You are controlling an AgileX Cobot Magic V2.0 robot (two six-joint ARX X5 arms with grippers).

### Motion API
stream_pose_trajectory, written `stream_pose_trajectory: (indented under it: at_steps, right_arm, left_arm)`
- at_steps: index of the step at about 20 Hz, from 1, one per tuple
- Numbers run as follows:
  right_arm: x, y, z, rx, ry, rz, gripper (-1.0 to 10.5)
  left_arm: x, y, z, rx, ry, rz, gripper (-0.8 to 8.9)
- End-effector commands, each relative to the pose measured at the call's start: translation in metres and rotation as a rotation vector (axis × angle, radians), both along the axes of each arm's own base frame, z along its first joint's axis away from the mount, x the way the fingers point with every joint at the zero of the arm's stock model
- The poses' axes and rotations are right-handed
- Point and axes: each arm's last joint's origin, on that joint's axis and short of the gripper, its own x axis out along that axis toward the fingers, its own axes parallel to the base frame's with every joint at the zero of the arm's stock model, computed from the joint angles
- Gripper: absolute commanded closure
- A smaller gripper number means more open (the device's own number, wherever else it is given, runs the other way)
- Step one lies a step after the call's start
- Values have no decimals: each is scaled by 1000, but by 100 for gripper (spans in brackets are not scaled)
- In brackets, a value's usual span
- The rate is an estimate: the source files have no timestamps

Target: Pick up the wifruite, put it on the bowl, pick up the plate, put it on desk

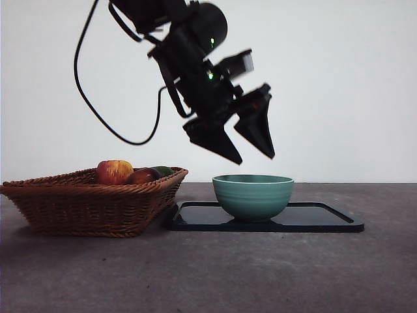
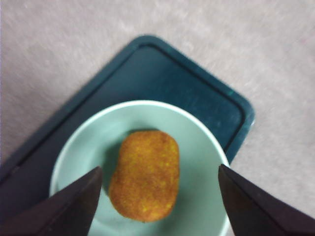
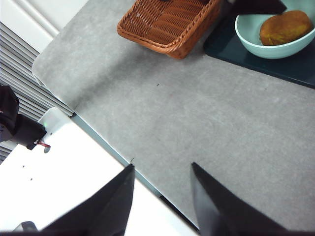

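Note:
The brown-golden wifruite (image 2: 145, 177) lies loose inside the teal bowl (image 2: 197, 147), also seen in the right wrist view as the wifruite (image 3: 285, 27) in the bowl (image 3: 256, 42). In the front view the bowl (image 1: 253, 194) hides the fruit. The bowl stands on the plate (image 1: 319, 218), a dark rectangular tray. My left gripper (image 1: 255, 158) hangs open just above the bowl's rim, its jaws spread wide with nothing between them. My right gripper (image 3: 162, 166) waits open near the desk's edge, far from the bowl.
A wicker basket (image 1: 85, 202) stands left of the plate, almost touching it, with a red-and-yellow apple (image 1: 115, 171) and a dark red fruit (image 1: 142, 175) inside. The grey desk (image 1: 260, 274) stretches in front. A black cable (image 1: 98, 111) loops down from the arm.

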Motion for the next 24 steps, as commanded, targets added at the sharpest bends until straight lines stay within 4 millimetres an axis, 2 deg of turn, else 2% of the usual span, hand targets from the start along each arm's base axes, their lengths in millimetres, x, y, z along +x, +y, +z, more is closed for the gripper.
stream_pose_trajectory:
  at_steps: [1,5,20,22,24]
  right_arm:
    - [-1,0,3,10,-3,-4,765]
    - [-1,0,3,10,-4,-5,765]
    - [0,0,3,2,-7,-27,765]
    - [0,0,3,2,-7,-27,765]
    - [0,0,3,2,-8,-27,765]
  left_arm:
    - [6,-9,-9,12,-21,-28,439]
    - [7,-12,-20,42,-28,-59,439]
    - [13,-19,-41,61,-57,-102,440]
    - [13,-20,-43,70,-58,-101,452]
    - [12,-20,-43,82,-66,-95,513]
